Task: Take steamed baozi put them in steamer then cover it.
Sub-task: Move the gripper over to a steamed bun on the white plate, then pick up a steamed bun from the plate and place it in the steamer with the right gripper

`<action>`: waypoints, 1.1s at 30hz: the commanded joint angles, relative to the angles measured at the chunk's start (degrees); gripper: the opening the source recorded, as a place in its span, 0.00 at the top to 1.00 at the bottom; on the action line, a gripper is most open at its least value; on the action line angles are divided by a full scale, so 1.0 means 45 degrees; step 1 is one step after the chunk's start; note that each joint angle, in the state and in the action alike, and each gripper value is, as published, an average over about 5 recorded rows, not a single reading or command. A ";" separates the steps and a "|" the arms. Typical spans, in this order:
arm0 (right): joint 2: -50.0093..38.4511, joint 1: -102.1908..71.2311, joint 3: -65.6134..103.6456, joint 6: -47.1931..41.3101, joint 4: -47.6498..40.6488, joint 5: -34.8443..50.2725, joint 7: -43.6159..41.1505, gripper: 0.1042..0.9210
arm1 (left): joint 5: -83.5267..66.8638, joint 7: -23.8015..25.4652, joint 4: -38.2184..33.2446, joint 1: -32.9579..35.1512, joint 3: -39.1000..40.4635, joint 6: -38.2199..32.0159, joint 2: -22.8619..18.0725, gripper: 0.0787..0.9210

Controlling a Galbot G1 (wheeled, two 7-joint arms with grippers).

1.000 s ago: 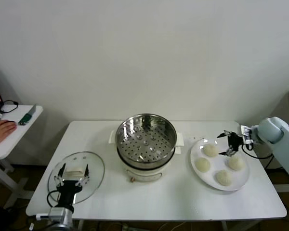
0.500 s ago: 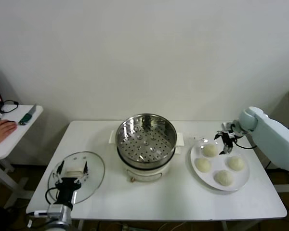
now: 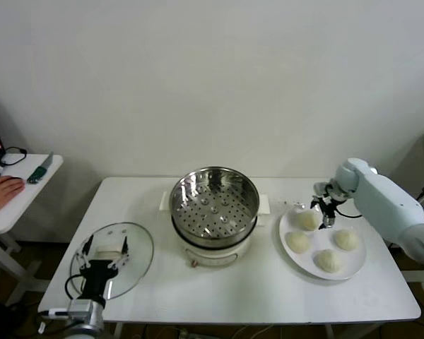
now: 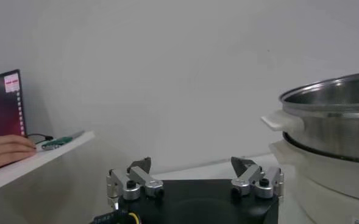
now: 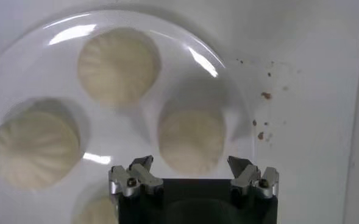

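Baozi, cream-white round dough buns [image 3: 308, 220]: right gripper [image 3: 324, 209] has shifted onto plate's back bun, fingers open; grasp imminent. Left gripper [image 3: 102, 256] open.

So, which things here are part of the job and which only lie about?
For the job: four buns on the plate, steamer, glass lid, right gripper over the buns, left gripper over the lid.
Lying about: side table, a person's hand, crumbs.

4 cream baozi [image 3: 308, 220] on a plate; steel steamer [image 3: 214, 201] open; glass cover [image 3: 112, 258] flat beside it.
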 commanded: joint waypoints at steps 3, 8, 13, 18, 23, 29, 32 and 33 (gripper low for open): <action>0.0717 0.0063 0.0152 0.0196 -0.0953 -0.0434 -0.0020 0.12 | 0.0018 -0.0005 -0.0047 0.0040 -0.0018 0.0034 0.0001 0.12; 0.0894 0.0074 0.0167 0.0280 -0.1114 -0.0515 -0.0080 0.12 | 0.0012 -0.0012 -0.0042 0.0057 -0.0026 0.0017 -0.0012 0.12; 0.0939 0.0057 0.0255 0.0340 -0.1208 -0.0537 -0.0094 0.20 | 0.0014 -0.0017 -0.0011 0.0085 -0.0025 0.0002 -0.0018 0.12; 0.0874 0.0113 0.0303 0.0399 -0.1175 -0.0509 -0.0145 0.27 | 0.0014 -0.0025 0.0006 0.0127 -0.0035 -0.0022 -0.0017 0.12; 0.0767 0.0289 0.0227 0.0478 -0.1053 -0.0392 -0.0238 0.28 | 0.0008 -0.0044 0.0007 0.0177 -0.0059 -0.0039 -0.0042 0.12; 0.0258 0.1752 -0.1420 0.0632 -0.0186 0.0742 -0.0492 0.28 | -0.0055 -0.0058 -0.0042 0.0290 -0.0128 -0.0065 -0.0063 0.12; -0.0069 0.3184 -0.3155 0.0901 0.0697 0.1650 -0.0710 0.28 | -0.0090 -0.0060 -0.0066 0.0367 -0.0154 -0.0089 -0.0062 0.12; -0.0151 0.3717 -0.3770 0.0995 0.1056 0.1997 -0.0773 0.28 | -0.0100 -0.0061 -0.0075 0.0395 -0.0155 -0.0098 -0.0063 0.12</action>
